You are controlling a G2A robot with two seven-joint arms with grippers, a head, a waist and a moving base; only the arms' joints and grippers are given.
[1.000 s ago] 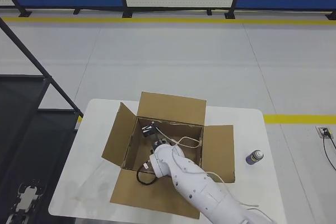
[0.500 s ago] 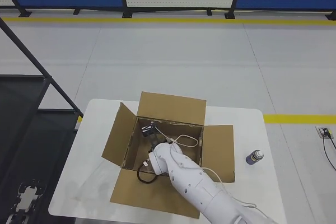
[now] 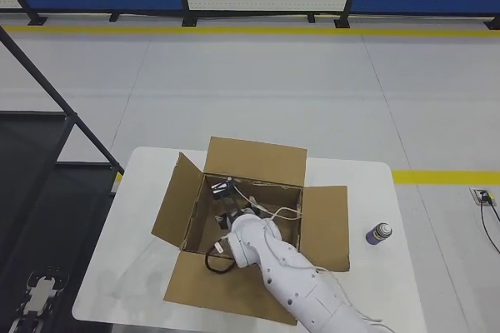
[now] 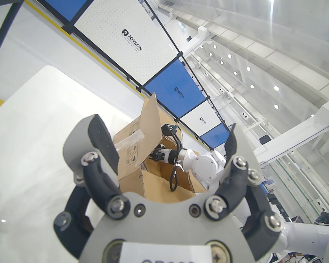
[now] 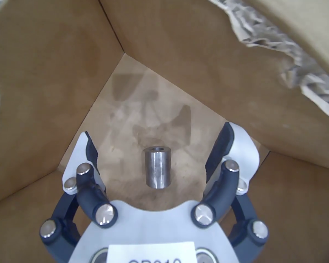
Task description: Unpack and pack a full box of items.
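- The right gripper (image 5: 156,134) is held wide open, with nothing in it.
- Straight ahead, in line with the gap, a small metal tube (image 5: 158,166) lies on its side on the floor of the box (image 5: 181,42).
- The left gripper (image 4: 164,125), open and empty, is held farther off.

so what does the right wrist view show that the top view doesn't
Right wrist view adds: a small metal cylinder lying on its side on the floor of the box, ahead of the open right end effector and not gripped. Top view adds: the white table, the box's four flaps folded outward, and a small can standing on the table apart from the box. Shared: the box's brown inner walls.
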